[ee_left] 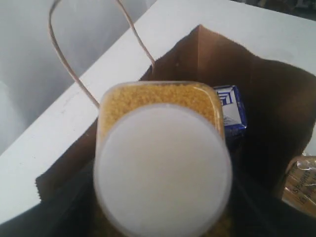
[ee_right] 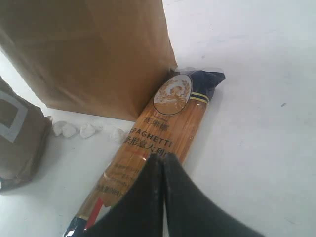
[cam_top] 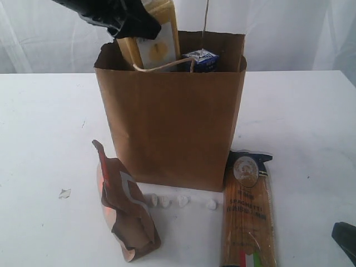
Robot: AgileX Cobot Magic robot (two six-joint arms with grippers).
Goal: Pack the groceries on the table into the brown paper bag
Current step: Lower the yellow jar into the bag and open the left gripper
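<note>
The left fingers (cam_top: 122, 22) grip the yellow-filled bottle (cam_top: 158, 33) upright, long axis vertical, its lower end inside the brown paper bag (cam_top: 167, 128); the right fingers (ee_right: 145, 197) are pressed together.

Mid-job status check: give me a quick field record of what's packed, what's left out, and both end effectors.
bag: brown paper bag upright on table
in bag: small blue-white carton, at the mouth
going in: yellow-filled bottle, lower part inside the mouth
left end effector: at the bottle's top, appears to grip it
on table: brown-orange foil pouch, spaghetti packet, in front of bag
right end effector: shut, by the spaghetti packet; contact unclear
</note>
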